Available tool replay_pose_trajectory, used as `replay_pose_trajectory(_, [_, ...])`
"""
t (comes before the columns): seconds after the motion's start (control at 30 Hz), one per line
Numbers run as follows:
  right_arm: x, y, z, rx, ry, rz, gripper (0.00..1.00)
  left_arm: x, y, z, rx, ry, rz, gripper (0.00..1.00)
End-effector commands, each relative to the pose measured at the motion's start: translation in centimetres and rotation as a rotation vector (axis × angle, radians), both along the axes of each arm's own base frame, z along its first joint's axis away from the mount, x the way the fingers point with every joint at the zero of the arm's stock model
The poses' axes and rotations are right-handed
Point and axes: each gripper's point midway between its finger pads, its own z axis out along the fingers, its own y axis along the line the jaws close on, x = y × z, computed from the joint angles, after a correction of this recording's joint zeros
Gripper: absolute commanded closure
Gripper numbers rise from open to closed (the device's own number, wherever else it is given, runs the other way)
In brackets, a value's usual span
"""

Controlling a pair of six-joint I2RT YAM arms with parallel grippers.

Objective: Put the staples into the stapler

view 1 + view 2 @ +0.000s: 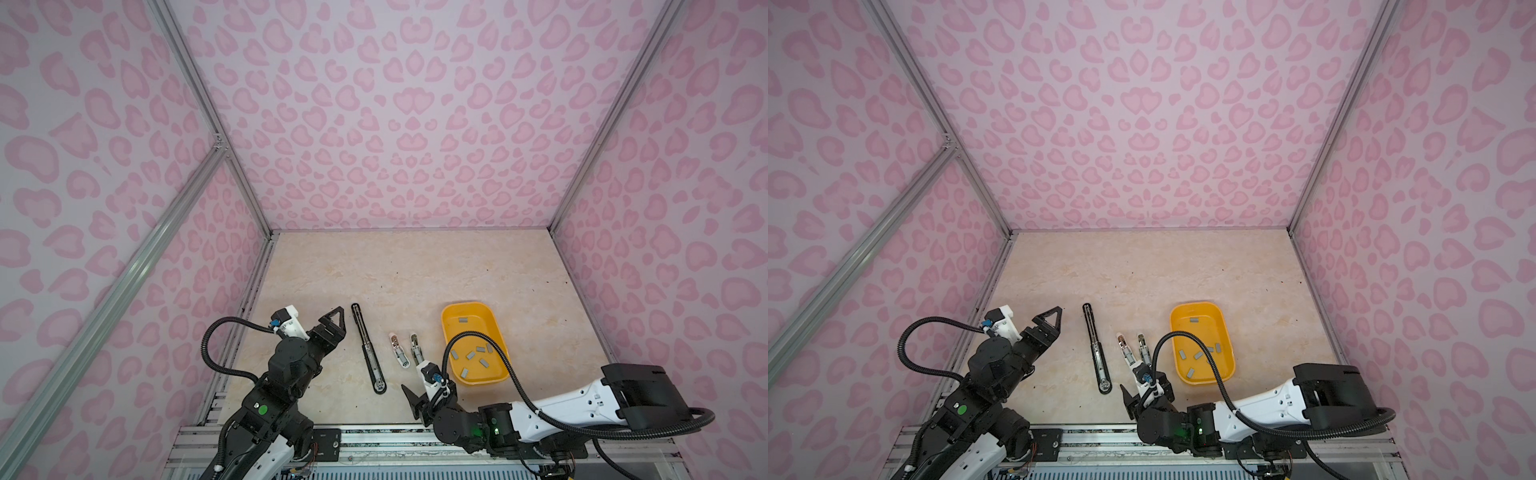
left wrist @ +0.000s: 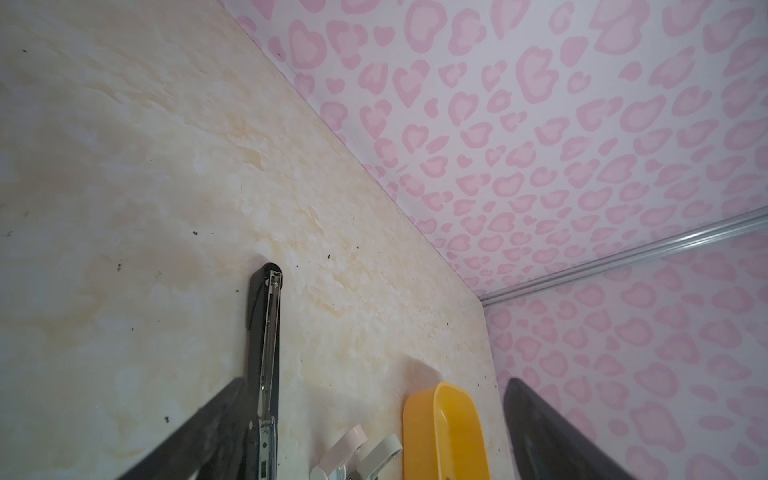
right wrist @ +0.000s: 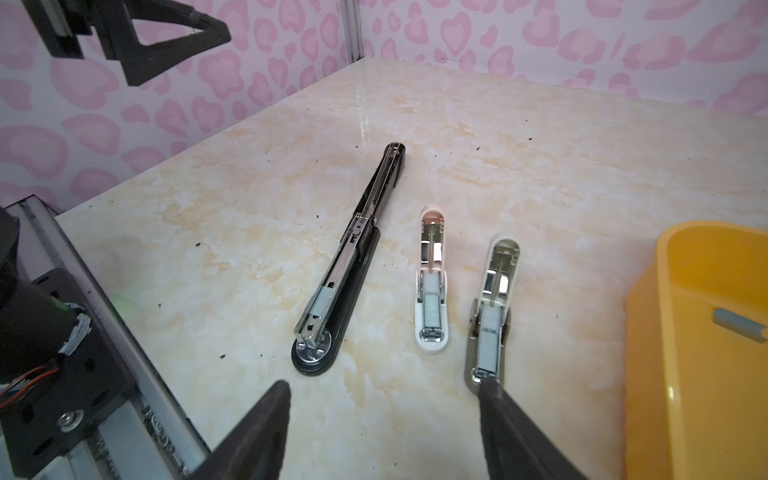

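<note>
Three staplers lie opened flat on the table: a long black stapler [image 1: 368, 347] [image 1: 1098, 347] [image 3: 353, 257] [image 2: 266, 332], a small pink one [image 1: 398, 349] [image 3: 432, 282] and a small beige one [image 1: 415, 347] [image 3: 494, 299]. A grey strip shows in each magazine. Loose staples [image 1: 471, 355] [image 1: 1198, 355] [image 3: 739, 324] lie in the yellow tray [image 1: 451, 311] [image 3: 665, 332]. My right gripper [image 1: 412, 380] [image 3: 384, 388] is open and empty, one fingertip at the beige stapler's near end. My left gripper [image 1: 338, 322] [image 2: 374, 380] hangs open and empty, left of the black stapler.
Pink patterned walls close in the table on three sides. A metal rail [image 1: 374, 440] runs along the front edge under both arm bases. The right arm's black cable [image 1: 478, 336] loops over the tray. Bare marble surface lies behind the staplers.
</note>
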Motion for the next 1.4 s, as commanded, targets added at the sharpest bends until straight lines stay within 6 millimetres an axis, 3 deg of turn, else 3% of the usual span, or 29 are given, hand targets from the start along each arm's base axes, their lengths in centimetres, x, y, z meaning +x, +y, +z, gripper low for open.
replay_pose_trajectory(0.0, [-0.6, 1.6, 0.8, 0.038, 0.007, 0.044, 0.31, 0.6, -1.3, 0.7, 0.024, -0.037, -0.063, 0.04])
replay_pose_trajectory(0.1, [-1.2, 2.6, -0.1, -0.007, 0.005, 0.067, 0.37, 1.4, -2.4, -0.6, 0.041, 0.011, -0.102, 0.04])
replay_pose_trajectory(0.27, [-2.5, 4.9, -1.3, -0.009, 0.026, 0.135, 0.37, 2.3, -3.1, -3.5, 0.107, 0.126, -0.132, 0.04])
replay_pose_trajectory(0.5, [-2.5, 7.8, -3.4, -0.143, 0.017, 0.115, 0.4, 2.2, -2.3, -4.3, 0.111, 0.126, -0.102, 0.04])
replay_pose_trajectory(0.87, [1.2, 8.7, -7.5, -0.216, 0.076, 0.041, 0.46, 2.4, -1.0, -4.2, 0.114, 0.13, -0.064, 0.04])
replay_pose_trajectory(1.07, [1.8, 8.8, -7.7, -0.216, 0.094, 0.042, 0.5, 1.6, -0.8, -4.3, 0.116, 0.132, -0.073, 0.04])
replay_pose_trajectory(1.37, [3.1, 8.8, -8.2, -0.227, 0.1, 0.052, 0.66, 0.3, -1.8, -5.7, 0.124, 0.202, -0.156, 0.04])
